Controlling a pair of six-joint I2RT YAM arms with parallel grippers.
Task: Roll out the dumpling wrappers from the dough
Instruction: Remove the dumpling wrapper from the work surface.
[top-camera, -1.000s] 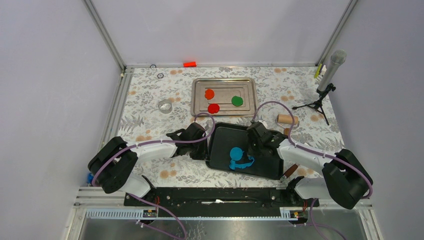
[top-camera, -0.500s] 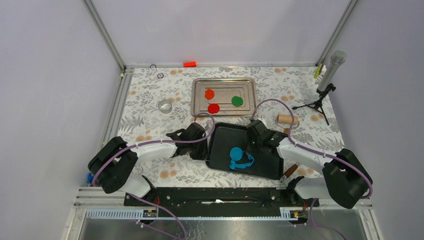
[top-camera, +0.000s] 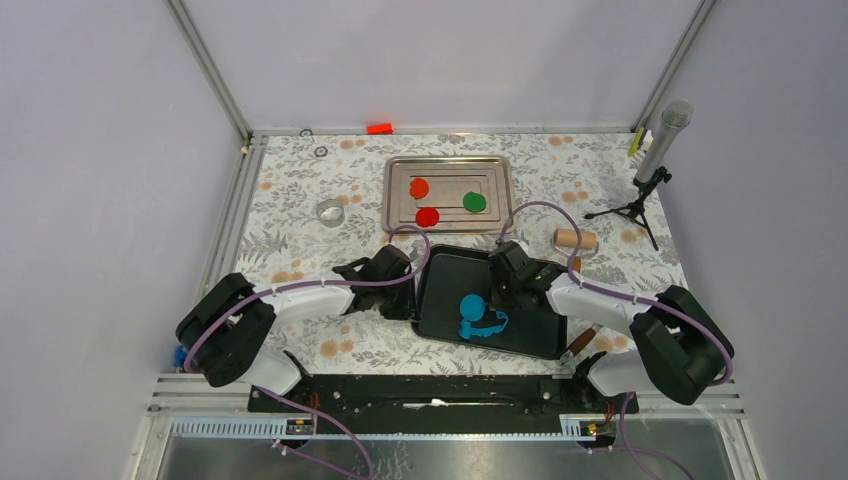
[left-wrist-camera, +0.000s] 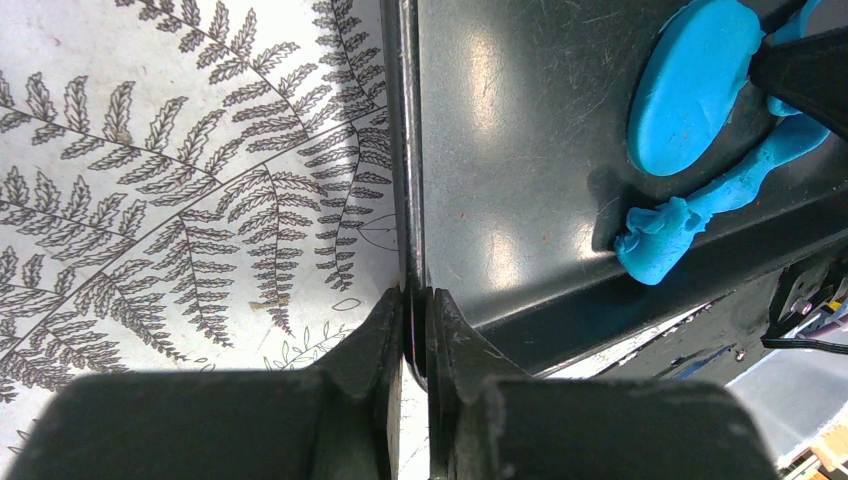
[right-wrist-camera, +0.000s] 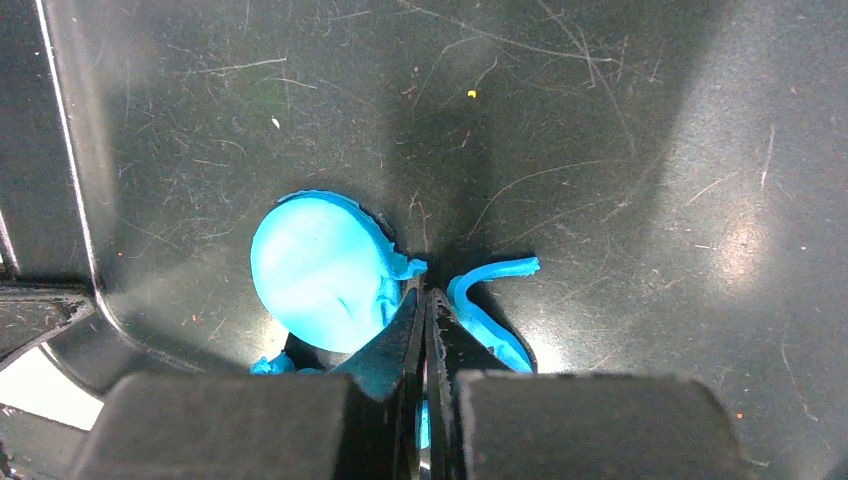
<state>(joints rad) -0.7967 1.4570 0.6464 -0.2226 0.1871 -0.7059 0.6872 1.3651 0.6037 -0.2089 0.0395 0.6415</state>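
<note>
A black tray (top-camera: 530, 320) lies between my arms. On it sit a bright blue round dumpling wrapper (top-camera: 472, 305) and a ragged blue strip of dough (top-camera: 487, 325) curling round its near side. My left gripper (top-camera: 412, 290) is shut on the tray's left rim (left-wrist-camera: 410, 200). My right gripper (top-camera: 497, 300) is shut, its tips (right-wrist-camera: 424, 295) down on the tray in the gap between the blue wrapper (right-wrist-camera: 315, 270) and the dough strip (right-wrist-camera: 490, 325). Orange (top-camera: 419, 187), red (top-camera: 427, 216) and green (top-camera: 474, 202) wrappers lie in the silver tray (top-camera: 500, 170) behind.
A metal ring cutter (top-camera: 330, 212) stands left of the silver tray. A wooden roller (top-camera: 574, 239) lies right of the black tray, and a brown-handled tool (top-camera: 580, 342) near its front right corner. A microphone on a tripod (top-camera: 655, 150) stands at the far right.
My right arm has shifted a little to the left, its shut gripper edging closer to the blue wrapper. The left gripper and the tray have not moved.
</note>
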